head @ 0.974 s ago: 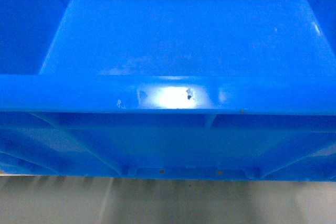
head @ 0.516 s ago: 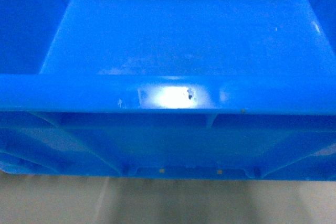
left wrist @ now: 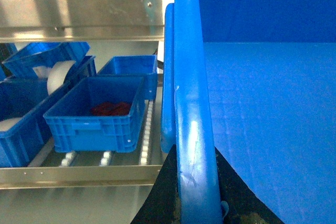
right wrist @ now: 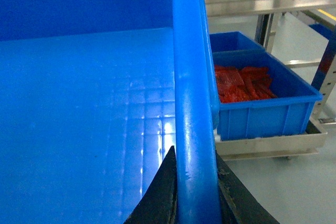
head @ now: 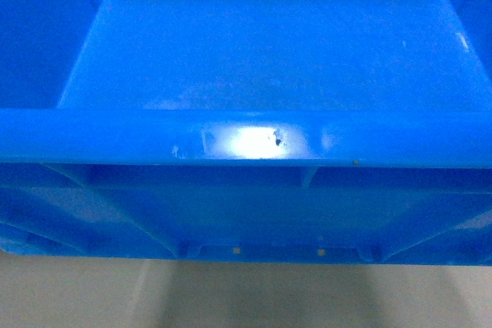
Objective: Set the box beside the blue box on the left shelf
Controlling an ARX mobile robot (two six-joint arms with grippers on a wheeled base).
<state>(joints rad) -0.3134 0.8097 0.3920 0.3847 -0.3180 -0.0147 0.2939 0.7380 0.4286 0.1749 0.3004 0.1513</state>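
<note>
Blue box (head: pixel 269 59) upright, open top up, long axis crosswise, both hands clamping side rims

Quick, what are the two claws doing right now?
Left gripper: shut on the box rim.
Right gripper: shut on the box's opposite rim.

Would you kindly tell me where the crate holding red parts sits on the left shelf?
In the left wrist view, the crate with red parts sits on the left shelf, left of the carried box.
</note>
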